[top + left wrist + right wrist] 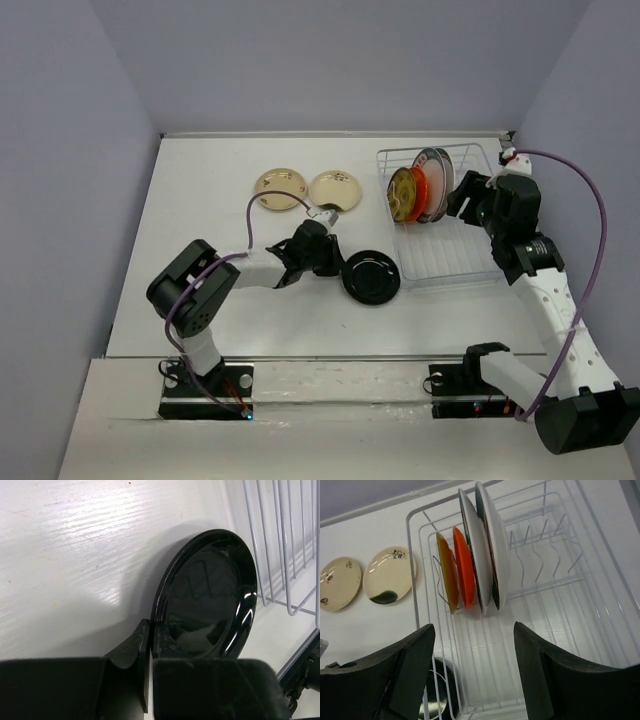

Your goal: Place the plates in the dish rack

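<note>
My left gripper (328, 256) is shut on the rim of the glossy black plate (371, 277), which sits next to the rack's near left corner. In the left wrist view my gripper (151, 642) pinches the black plate (207, 595) at its near edge. The white wire dish rack (445, 262) holds an amber plate (447, 572), an orange plate (463, 565) and two white teal-rimmed plates (476, 550) upright in its far left slots. My right gripper (466, 196) is open and empty above the rack; its fingers (415, 652) frame the rack floor (485, 645).
Two cream-gold plates (279, 189) (335, 190) lie flat on the white table left of the rack. Walls close the table at the back and sides. The rack's right slots (545, 555) hold nothing.
</note>
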